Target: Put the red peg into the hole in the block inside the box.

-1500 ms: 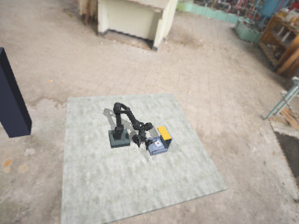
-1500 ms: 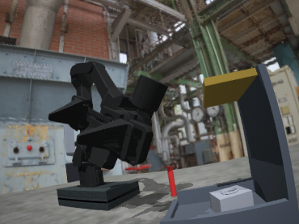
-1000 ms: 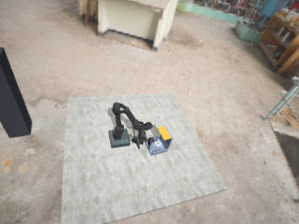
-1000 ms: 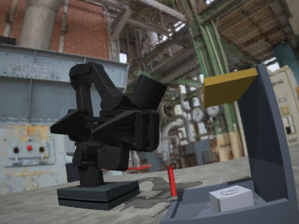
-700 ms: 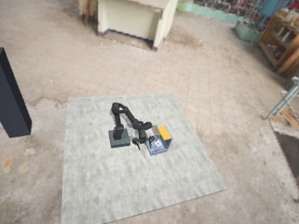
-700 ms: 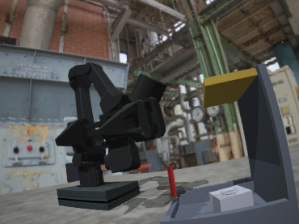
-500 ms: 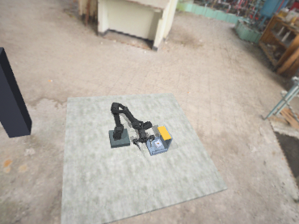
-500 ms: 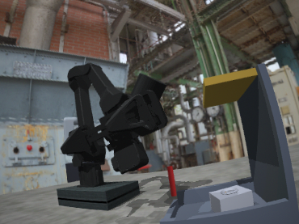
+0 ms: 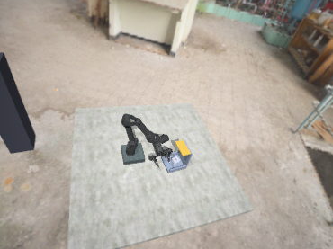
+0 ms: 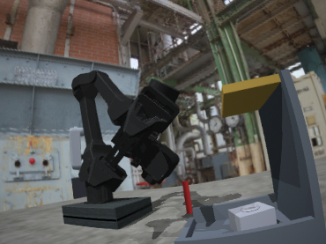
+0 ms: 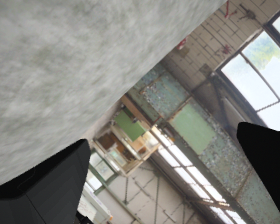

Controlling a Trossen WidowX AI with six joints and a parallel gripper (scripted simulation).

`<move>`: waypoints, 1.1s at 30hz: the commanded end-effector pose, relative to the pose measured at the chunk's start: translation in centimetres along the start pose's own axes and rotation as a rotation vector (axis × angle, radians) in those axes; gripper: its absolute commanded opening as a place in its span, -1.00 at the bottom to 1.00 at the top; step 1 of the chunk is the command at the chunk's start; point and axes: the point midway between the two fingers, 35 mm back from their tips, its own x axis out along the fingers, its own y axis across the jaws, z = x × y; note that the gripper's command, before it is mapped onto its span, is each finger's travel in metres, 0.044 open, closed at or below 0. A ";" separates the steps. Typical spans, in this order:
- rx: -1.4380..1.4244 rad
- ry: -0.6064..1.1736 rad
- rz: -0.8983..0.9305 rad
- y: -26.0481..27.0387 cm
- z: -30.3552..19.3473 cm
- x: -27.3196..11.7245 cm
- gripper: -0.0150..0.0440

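The red peg [image 10: 188, 197] stands upright on the table beside the box's open side in the exterior view. It is not visible in the top view or the wrist view. The blue-grey box [image 9: 177, 169] [image 10: 303, 177] holds a pale block [image 9: 175, 160] [image 10: 253, 218] with a round hole in its top. The yellow roof [image 9: 183, 147] [image 10: 251, 94] sticks out above the block from the back wall. My gripper [image 9: 164, 162] [image 11: 165, 138] is open and empty, tilted, above the table on the arm's side of the box. Its exact distance to the peg is unclear.
The arm's dark base [image 9: 133, 155] [image 10: 107, 212] stands to the left of the box. The box's low side walls and tall back wall bound the space around the block. The wrist view shows table surface [image 11: 75, 60] and distant background, without peg or box.
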 end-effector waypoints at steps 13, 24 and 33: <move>0.464 -0.171 0.006 -0.5 1.8 -1.0 1.00; 0.777 -0.286 0.063 -0.7 3.1 -1.8 1.00; 1.029 -0.372 0.139 -0.7 4.1 -2.6 1.00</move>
